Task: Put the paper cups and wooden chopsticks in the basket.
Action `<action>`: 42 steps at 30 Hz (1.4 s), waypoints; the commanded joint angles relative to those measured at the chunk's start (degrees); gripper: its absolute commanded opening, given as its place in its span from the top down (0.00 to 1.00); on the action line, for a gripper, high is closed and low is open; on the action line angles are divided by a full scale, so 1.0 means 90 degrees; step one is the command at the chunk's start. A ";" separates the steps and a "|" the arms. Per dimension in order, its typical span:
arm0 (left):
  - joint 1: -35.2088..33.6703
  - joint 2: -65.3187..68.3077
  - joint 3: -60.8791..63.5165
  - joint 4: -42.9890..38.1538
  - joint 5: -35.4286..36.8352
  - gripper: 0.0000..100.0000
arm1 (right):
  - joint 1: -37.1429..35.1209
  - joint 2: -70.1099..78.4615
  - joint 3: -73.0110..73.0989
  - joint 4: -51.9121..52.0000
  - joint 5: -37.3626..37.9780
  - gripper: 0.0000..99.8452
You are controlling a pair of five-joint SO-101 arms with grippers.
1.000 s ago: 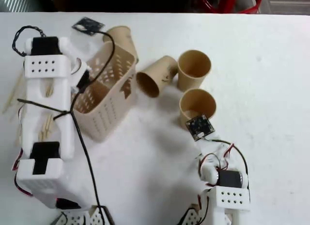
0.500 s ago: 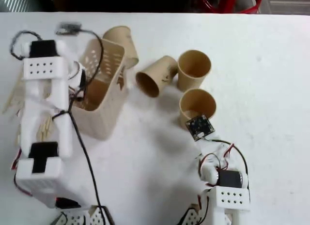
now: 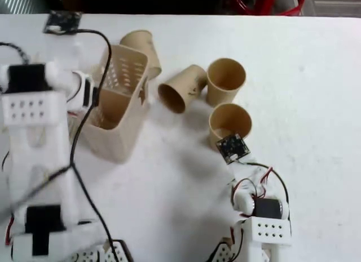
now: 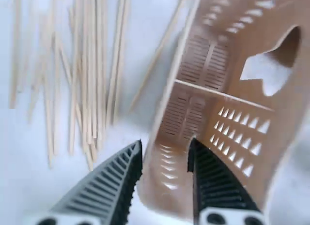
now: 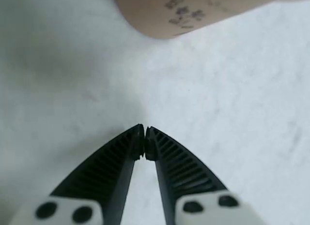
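We find the left pincer (image 4: pixel 164 147) open above the basket (image 4: pixel 232 89) wall, with chopsticks (image 4: pixel 87 89) loose on the desk (image 4: pixel 19 152) beside it. The right pincer (image 5: pixel 145 133) is pressed together near a cup (image 5: pixel 193 12). Four cups (image 3: pixel 225 79) sit outside the basket.

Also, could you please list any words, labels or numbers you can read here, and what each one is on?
Dark print on the paper cup by the right claw: too blurred to read.
Dark mark on the tipped cup: too small to read.
No other text is legible.
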 commanded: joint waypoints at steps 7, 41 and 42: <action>-0.1939 -0.2593 0.0176 -0.1524 -0.1016 0.83 | -0.0034 -0.0054 -0.0039 -0.0112 -0.0039 0.98; -0.5797 0.6921 -0.2628 -0.8635 -0.1495 0.66 | -0.0034 -0.0054 0.0010 -0.0112 -0.0039 0.98; -0.5788 0.7184 -0.2940 -0.8615 -0.1504 0.66 | -0.0034 -0.0054 0.0010 -0.0112 -0.0039 0.98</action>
